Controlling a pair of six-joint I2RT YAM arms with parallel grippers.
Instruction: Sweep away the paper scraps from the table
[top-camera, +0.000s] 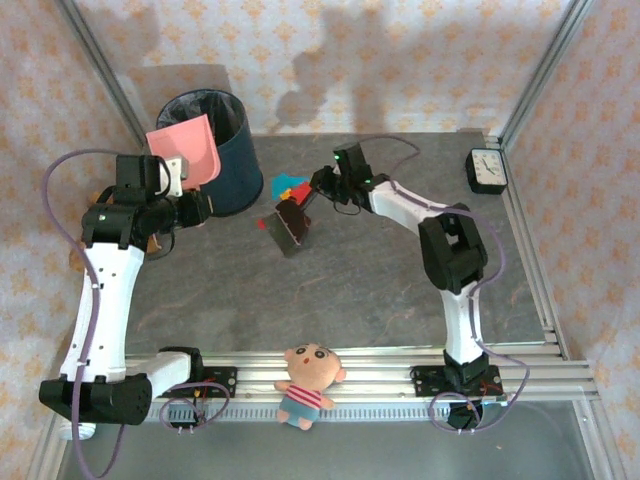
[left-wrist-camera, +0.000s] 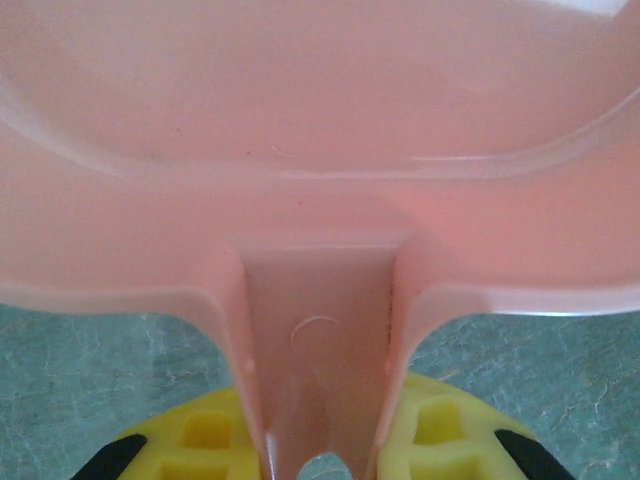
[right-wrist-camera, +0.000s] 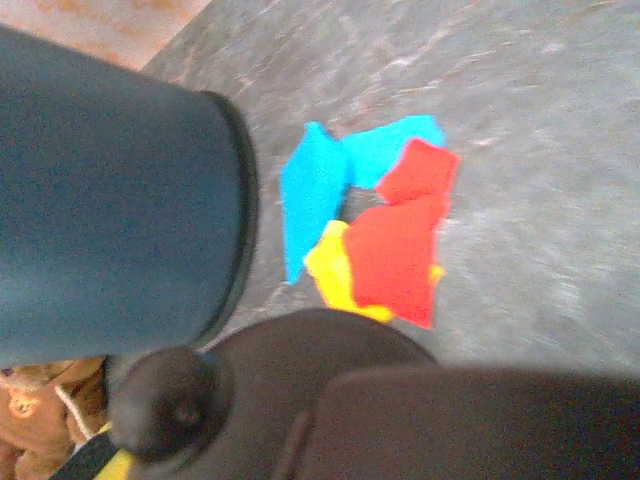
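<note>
the left hand is clenched on the handle of the pink dustpan, its yellow fingers pressed to either side of the handle's stem in the left wrist view. the dustpan is raised and tilted at the far left, and from above it overlaps the left rim of the dark blue bin; whether the 2 touch i cannot tell. most of the paper scraps lie in 1 small overlapping cluster of blue, red and yellow pieces on the worktop, just beside the right of the bin's wall, with a narrow strip of bare stone between the nearest blue edge and the bin in the right wrist view. the right hand reaches in from the right, just past the cluster, grasping a dark brown brush whose head sits tilted on the near side of the scraps. the middle and near stretch of the worktop lies open down to the aluminium front rail, where a plush doll rests. a clock sits at the far right corner, well apart from the scraps.
</note>
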